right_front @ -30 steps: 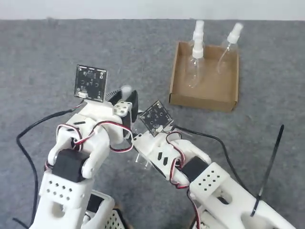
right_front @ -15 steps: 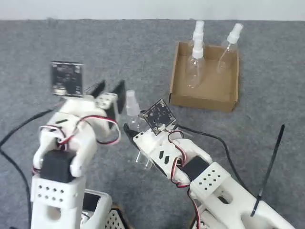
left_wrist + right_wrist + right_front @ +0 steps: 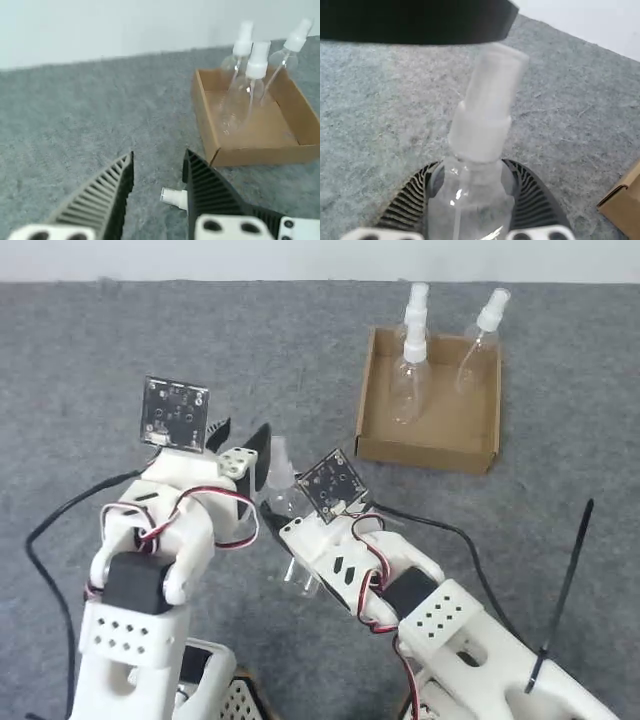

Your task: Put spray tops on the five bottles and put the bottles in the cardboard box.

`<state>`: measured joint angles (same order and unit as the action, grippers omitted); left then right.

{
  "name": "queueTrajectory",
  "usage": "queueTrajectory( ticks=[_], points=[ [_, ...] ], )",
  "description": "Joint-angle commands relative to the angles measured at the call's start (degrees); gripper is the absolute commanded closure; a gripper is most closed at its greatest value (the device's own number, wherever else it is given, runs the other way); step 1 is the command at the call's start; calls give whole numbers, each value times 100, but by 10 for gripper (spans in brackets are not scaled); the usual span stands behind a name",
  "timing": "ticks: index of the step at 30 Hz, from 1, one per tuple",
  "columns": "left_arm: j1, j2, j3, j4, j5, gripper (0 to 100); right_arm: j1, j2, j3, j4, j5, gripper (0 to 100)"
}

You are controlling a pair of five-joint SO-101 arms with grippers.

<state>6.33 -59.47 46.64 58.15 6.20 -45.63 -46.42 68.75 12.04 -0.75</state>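
Right wrist view: the bottle (image 3: 470,212), its spray top (image 3: 487,107) on, sits clamped in the right end effector (image 3: 472,187). Just beside that top, the left end effector (image 3: 243,432) hangs with fingers apart. Bare counter (image 3: 330,370) separates both from the cardboard box (image 3: 425,453), which stands near the counter's far edge and holds three topped bottles (image 3: 408,380).

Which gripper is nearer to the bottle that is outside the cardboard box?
Right. The right gripper is shut on the bottle; the left gripper is open beside its spray top.
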Motion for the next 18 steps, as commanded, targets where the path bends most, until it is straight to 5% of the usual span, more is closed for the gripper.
queueTrajectory(
  ticks=[1, 11, 18],
  points=[
    [44, 18, -75, 141, -79, 852, 75, -268, -88, -136, -44, 992],
    [18, -1266, 40, 448, -18, 849, 549, -497, -281, -57, -44, 992],
    [70, -2426, 620, 422, 264, 848, 1086, -1200, -1336, 1420, -44, 992]
  ],
)
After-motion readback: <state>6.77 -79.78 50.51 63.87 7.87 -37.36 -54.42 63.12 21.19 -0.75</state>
